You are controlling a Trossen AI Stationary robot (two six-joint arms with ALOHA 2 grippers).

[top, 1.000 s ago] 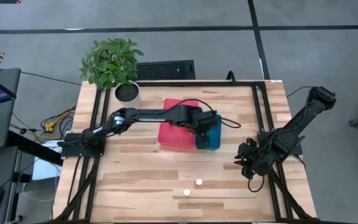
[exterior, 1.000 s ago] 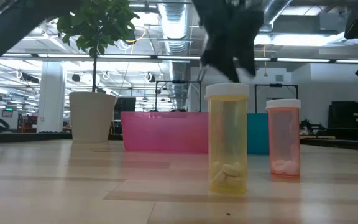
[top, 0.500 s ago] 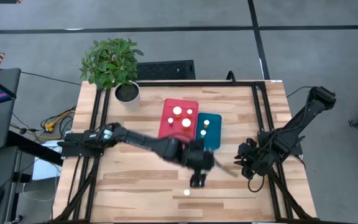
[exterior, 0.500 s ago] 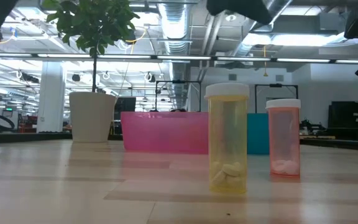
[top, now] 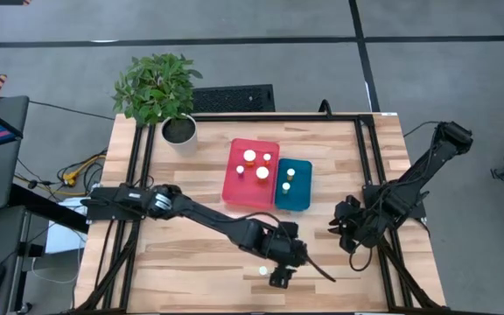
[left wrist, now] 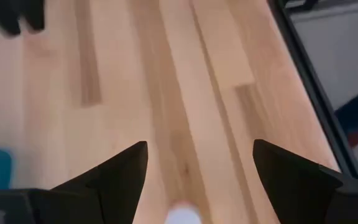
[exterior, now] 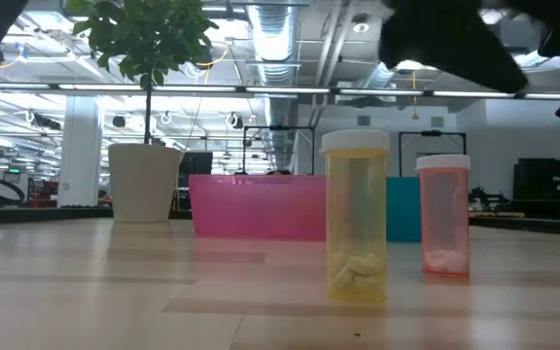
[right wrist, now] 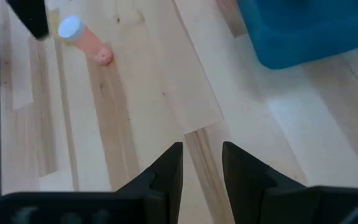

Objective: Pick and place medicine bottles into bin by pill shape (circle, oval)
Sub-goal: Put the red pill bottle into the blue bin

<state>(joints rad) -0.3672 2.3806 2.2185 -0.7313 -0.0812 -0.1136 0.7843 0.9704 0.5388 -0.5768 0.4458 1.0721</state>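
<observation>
Two medicine bottles stand near the table's front edge: a yellow one [exterior: 356, 216] and a pink one [exterior: 444, 214], each with a white cap. In the high view only one cap [top: 262, 272] shows; my left arm covers the other. My left gripper [top: 278, 278] hangs open above them and touches nothing; a white cap [left wrist: 182, 215] shows low between its fingers [left wrist: 197, 162]. Several more bottles stand in the pink tray [top: 234, 188] and the blue tray [top: 300, 199]. My right gripper [right wrist: 202, 163] waits at the table's right side, empty, with only a narrow gap between its fingers.
A potted plant [top: 160, 92] stands at the far left corner. The two trays sit side by side at the table's middle. Black frame rails [top: 366, 166] run along the left and right sides. Bare wood lies between the trays and the front bottles.
My left gripper has swung from above the blue tray toward the table's near edge and now hangs over the two front bottles. With the arm gone, the bottles in both trays show. The two front bottles have not moved.
</observation>
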